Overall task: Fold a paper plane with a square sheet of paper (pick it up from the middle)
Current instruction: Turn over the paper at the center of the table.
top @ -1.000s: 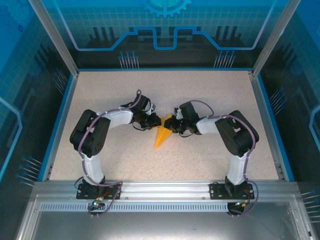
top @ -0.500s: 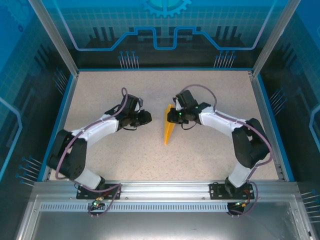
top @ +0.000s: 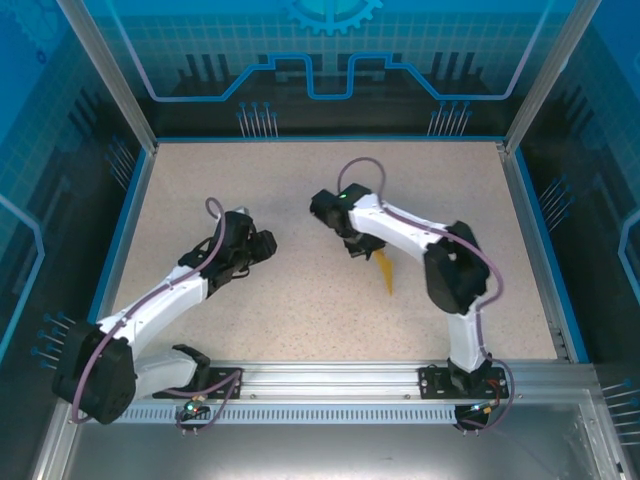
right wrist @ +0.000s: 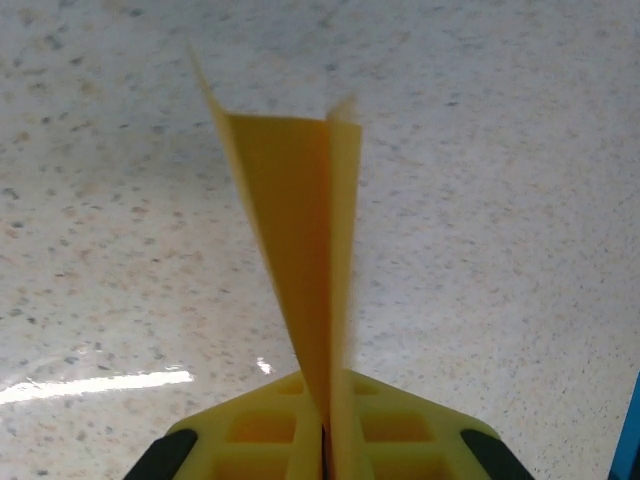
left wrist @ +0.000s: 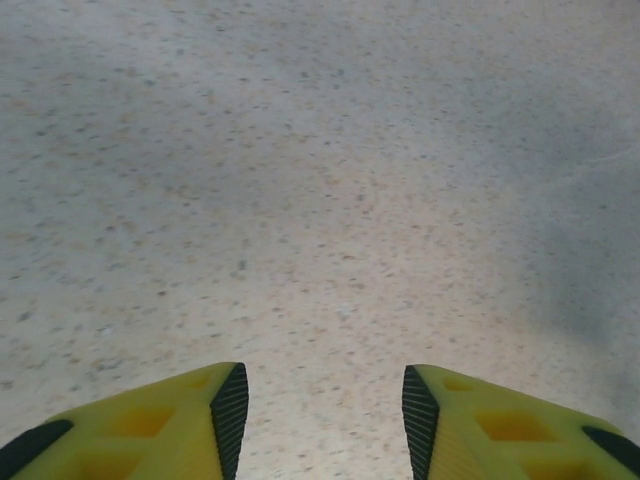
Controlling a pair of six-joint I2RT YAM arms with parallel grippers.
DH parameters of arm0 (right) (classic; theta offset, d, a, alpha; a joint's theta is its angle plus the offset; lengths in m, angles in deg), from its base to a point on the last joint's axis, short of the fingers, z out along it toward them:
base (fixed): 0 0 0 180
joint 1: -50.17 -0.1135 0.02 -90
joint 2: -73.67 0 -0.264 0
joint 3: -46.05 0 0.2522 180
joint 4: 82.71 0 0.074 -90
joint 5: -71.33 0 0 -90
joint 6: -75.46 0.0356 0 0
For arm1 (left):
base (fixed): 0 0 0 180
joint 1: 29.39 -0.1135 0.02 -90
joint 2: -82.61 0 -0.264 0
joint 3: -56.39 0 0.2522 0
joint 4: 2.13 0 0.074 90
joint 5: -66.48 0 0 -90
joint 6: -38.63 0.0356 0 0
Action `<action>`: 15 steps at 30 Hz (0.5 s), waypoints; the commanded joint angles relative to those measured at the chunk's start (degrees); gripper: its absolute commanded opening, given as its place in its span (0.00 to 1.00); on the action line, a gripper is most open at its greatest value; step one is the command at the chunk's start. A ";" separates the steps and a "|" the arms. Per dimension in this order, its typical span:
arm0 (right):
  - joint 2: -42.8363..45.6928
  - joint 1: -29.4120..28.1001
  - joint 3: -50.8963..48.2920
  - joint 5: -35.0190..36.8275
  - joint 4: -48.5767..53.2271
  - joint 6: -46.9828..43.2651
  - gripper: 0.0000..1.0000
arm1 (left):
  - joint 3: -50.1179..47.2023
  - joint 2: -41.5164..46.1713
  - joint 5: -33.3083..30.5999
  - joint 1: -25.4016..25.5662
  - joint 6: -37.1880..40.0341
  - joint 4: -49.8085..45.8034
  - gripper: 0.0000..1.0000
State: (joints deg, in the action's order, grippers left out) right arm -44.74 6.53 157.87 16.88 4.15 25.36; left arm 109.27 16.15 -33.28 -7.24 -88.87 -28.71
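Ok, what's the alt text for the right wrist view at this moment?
The right gripper is shut on the folded orange-yellow paper plane, which sticks out edge-on away from the camera, its two flaps slightly splayed. Behind it lies the speckled beige table.

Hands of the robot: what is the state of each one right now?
Left hand: open, holding nothing.
Right hand: closed on the paper plane.
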 commanded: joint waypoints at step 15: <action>7.34 -8.32 4.23 -21.47 -24.37 -3.73 0.91 | -6.85 11.60 3.34 -0.88 4.77 -4.31 0.73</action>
State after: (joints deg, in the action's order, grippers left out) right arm -51.31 -2.30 167.29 -1.19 -8.06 23.78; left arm 102.67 26.05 -33.74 -7.55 -87.01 -32.36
